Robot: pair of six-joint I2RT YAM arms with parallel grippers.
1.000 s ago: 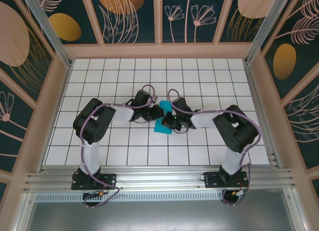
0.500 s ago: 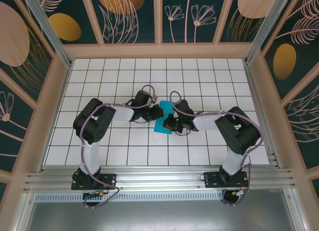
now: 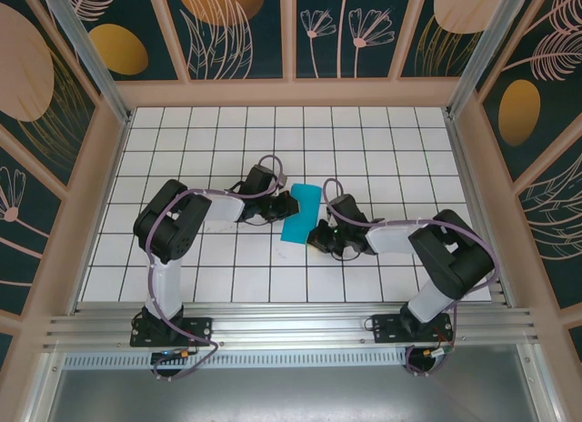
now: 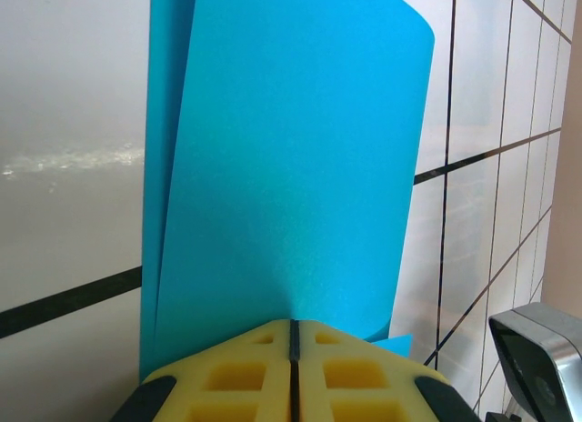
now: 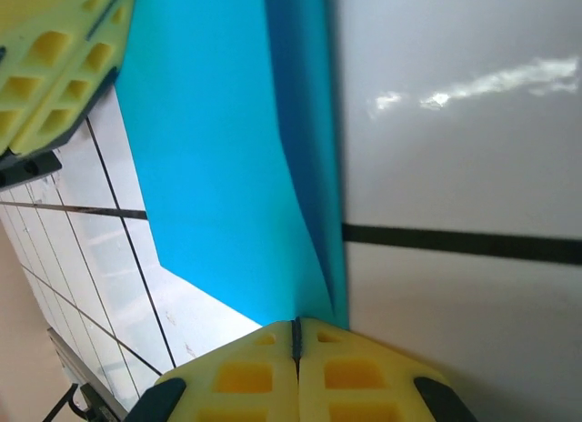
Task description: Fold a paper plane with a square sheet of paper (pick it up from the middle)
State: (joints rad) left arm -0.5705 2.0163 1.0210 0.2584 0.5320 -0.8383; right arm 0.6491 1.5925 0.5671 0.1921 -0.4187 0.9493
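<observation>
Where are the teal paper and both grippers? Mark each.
square sheet of paper (image 3: 301,213), top view, middle of its upper face.
left gripper (image 4: 293,336), left wrist view, seam between its yellow fingertips.
right gripper (image 5: 296,336), right wrist view, seam between its yellow fingertips.

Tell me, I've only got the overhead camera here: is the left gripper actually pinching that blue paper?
Observer: Yes. On the left wrist camera, the left gripper has its yellow pads shut on the near edge of the sheet.
Operator: Is the paper a single layer?
Observer: No, it's folded over. Two layers show, and the upper one bows up off the lower.
Operator: And the right gripper?
Observer: The right gripper is shut too. The folded edge runs down to its seam, but I can't tell whether it's pinched.
</observation>
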